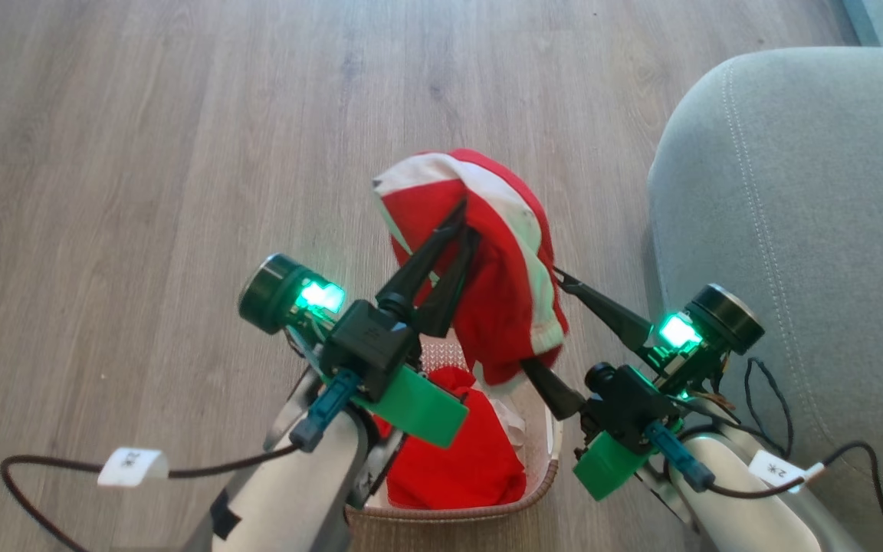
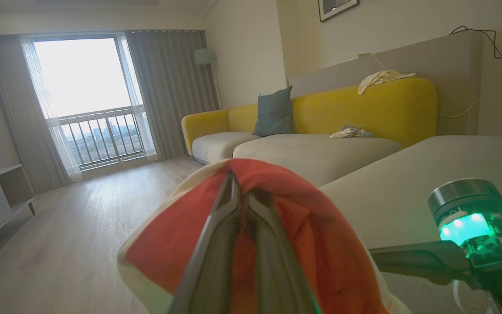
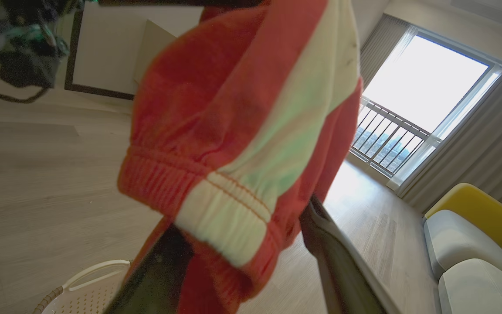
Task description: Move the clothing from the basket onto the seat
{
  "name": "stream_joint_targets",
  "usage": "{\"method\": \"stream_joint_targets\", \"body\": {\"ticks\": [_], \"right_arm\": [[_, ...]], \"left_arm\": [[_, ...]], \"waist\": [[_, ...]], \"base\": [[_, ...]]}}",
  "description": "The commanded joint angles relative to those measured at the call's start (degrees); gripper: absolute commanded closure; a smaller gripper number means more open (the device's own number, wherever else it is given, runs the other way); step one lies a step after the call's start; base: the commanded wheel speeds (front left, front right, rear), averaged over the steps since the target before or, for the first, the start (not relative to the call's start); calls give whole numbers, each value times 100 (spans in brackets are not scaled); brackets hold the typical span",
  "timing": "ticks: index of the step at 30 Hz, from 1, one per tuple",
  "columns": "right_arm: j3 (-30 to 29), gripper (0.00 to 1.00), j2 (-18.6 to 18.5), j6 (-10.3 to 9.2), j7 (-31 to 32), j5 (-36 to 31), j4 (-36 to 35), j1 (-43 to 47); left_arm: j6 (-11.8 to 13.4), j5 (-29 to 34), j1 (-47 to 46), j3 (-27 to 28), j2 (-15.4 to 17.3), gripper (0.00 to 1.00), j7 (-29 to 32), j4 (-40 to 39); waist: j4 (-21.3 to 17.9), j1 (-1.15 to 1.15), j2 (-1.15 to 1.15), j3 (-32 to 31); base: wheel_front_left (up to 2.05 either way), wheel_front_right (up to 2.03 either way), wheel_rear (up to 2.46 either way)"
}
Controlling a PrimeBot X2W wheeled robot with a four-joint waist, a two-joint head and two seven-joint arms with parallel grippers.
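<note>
Clothing point(image 1: 503, 253) is up in the air: a soft bright red fabric garment with white stripes and a white-trimmed elastic band, hanging over the small rectangular cream plastic basket point(image 1: 480, 512) with the brown woven-look rim. The left gripper point(image 1: 469, 221) has it, its two long dark fingers pressed together on a fold near the top of the cloth. In the left wrist view the red fabric point(image 2: 168, 248) bulges on both sides of that gripper point(image 2: 240, 192). The right gripper point(image 1: 541, 318) comes in from the other side, fingers spread wide. The lower end of the clothing drops between them, and the cloth touches one of them. From the right wrist view the ribbed band point(image 3: 216, 100) hangs right in front of that gripper point(image 3: 242, 213), with a corner of the basket point(image 3: 89, 288) and its white handle below. Down in the basket lies a second red garment point(image 1: 457, 460), crumpled, with a bit of white showing. The basket stands on a pale wood-look plank floor point(image 1: 142, 153). Near it, to the robot's right, is the large grey-green upholstered seat point(image 1: 794, 192) with a rounded corner and stitched seam lines. The held clothing hangs apart from the seat, over the basket's far end.
</note>
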Motion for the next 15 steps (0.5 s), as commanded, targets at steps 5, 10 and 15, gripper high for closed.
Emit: {"method": "stream_joint_targets", "body": {"ticks": [5,10,15], "right_arm": [[7,0,180,-2,-52,50,24,-255],[-131,0,347,-2,-52,75,207,-272],[-237,0,472,-2,-52,76,288,-290]], "left_arm": [[-43,-95,-263,-41,7,100,-53,-184],[-65,-149,-219,-278,7,100,-53,-166],[-95,-194,-186,-480,7,100,-53,-100]], "waist": [[61,0,0,-51],[119,0,0,-75],[170,0,0,-90]], "base": [[0,0,0],[0,0,0],[0,0,0]]}}
